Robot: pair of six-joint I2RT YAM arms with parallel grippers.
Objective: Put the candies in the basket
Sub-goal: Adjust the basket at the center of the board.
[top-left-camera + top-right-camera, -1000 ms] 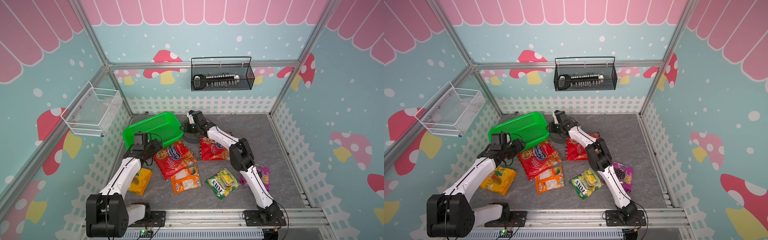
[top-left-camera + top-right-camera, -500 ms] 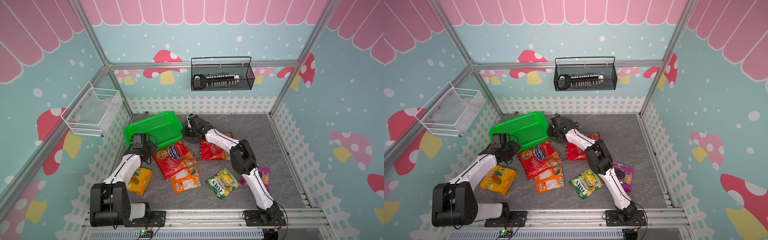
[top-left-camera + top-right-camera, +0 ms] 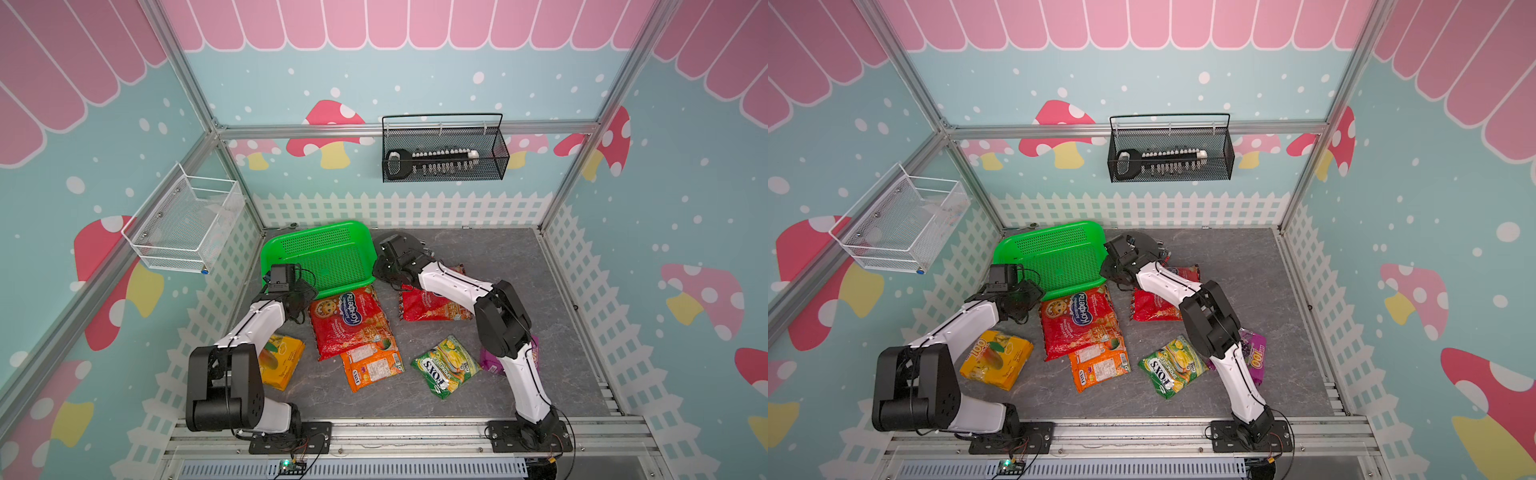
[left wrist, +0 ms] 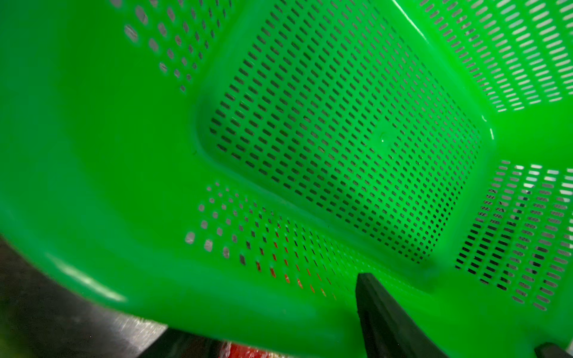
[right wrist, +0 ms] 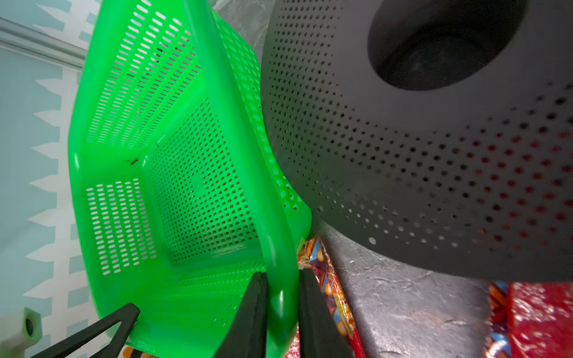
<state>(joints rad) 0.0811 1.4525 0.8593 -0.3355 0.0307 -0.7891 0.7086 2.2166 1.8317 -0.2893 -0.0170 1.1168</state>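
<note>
The basket point(image 3: 316, 249) sits at the worktop's point(image 3: 498, 266) 11 o'clock. The right gripper point(image 5: 281, 276) pinches its rim; the left gripper point(image 3: 305, 289) straddles the near rim, jaws wide. A dark grey spool point(image 5: 403, 155) presses against the basket's 3 o'clock wall, and a red bag point(image 3: 353, 320) touches its 6 o'clock rim.

Basket point(image 3: 318, 246) — bright green, perforated walls and floor, tilted, near rim lying on top edge of first red bag point(image 3: 351, 322). My right gripper point(image 5: 282, 272) pinches its rim, finger either side.

Candies all outside it, lying flat:
- second red bag point(image 3: 432, 309) just beside basket corner
- orange bag point(image 3: 372, 365) touching first red bag's lower end
- FOX'S bag point(image 3: 446, 365) apart
- purple bag point(image 3: 490, 361) — half hidden
- yellow-orange bag point(image 3: 282, 359) on my left
</note>
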